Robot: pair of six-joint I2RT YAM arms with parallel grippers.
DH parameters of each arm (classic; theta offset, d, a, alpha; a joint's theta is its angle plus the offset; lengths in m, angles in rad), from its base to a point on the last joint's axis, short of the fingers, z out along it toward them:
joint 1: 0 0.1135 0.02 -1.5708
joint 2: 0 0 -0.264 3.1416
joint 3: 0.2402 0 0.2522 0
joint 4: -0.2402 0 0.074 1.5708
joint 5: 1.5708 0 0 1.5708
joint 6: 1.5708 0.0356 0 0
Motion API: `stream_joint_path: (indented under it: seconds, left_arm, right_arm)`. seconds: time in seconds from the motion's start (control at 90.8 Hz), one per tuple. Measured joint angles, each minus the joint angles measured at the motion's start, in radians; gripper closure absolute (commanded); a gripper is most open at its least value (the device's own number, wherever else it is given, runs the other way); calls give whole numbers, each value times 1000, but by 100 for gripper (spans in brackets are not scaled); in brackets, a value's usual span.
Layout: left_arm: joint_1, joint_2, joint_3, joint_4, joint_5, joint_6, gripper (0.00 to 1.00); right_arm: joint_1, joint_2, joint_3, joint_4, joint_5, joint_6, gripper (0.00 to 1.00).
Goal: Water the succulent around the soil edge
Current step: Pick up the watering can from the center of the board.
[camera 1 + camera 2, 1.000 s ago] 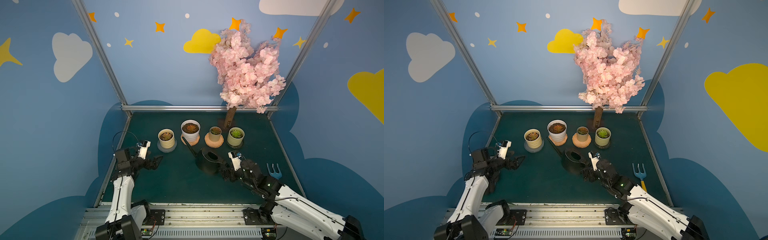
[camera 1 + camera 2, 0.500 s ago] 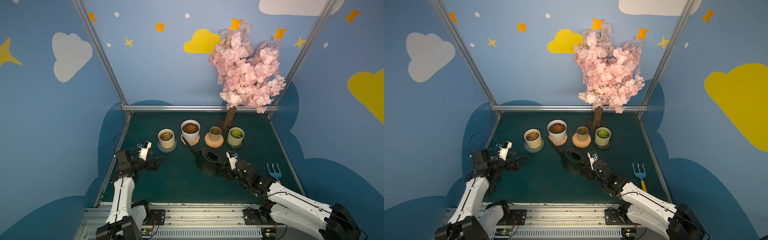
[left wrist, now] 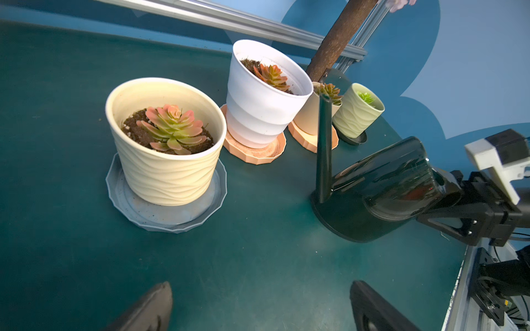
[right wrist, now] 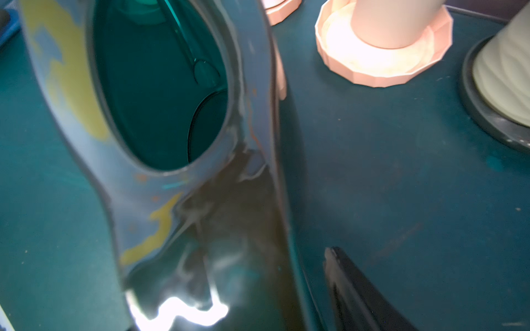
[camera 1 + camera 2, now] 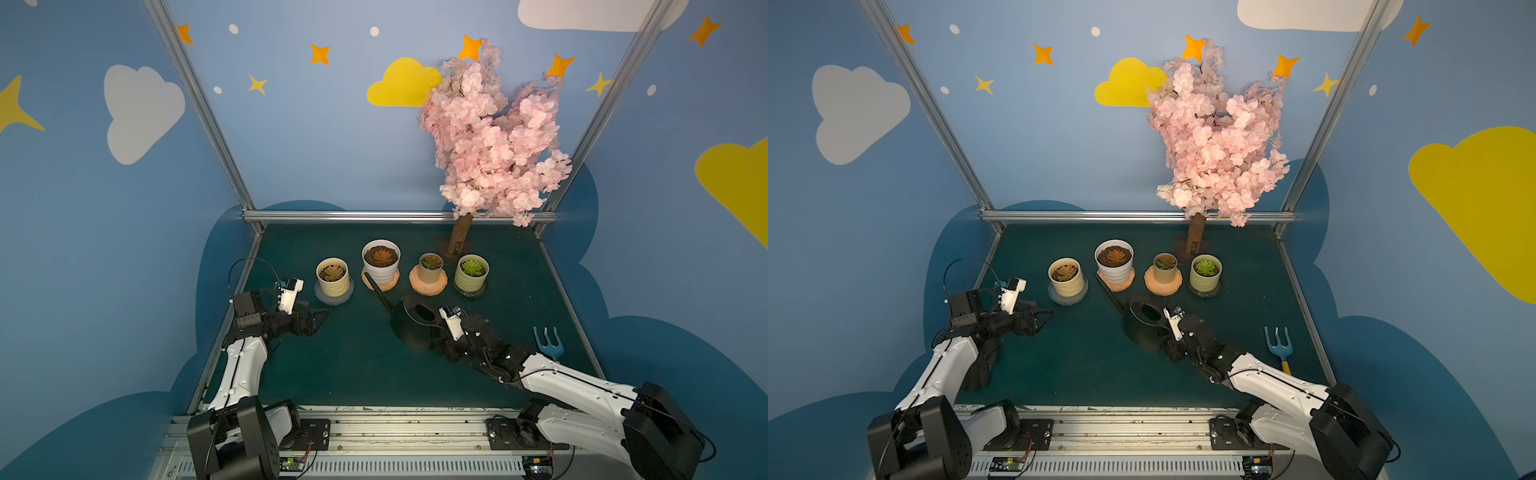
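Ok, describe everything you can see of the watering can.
The watering can is dark, glossy and plastic-looking: a round body with a wide oval opening on top and a long thin spout slanting up toward the white pot. It stands upright on the green mat, nearer the robot than that pot. The right gripper is at its rear; whether it grips cannot be told.

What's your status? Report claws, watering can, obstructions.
Left claw open, empty. Right claw at watering can rear, grip unconfirmed. Can on mat, spout toward white pot. Blue fork off to the side.
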Motion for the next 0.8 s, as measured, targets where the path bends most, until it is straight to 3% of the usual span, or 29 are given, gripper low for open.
stream_joint_path:
  seconds: [0.363,0.804]
  left_arm:
    - [19,-48,-28,18,69,32,0]
    - [56,-6,40,-118,128,129,0]
  right_arm:
    - [48,1,0,19,-18,-38,56]
    - [141,-12,0,8,61,-92,85]
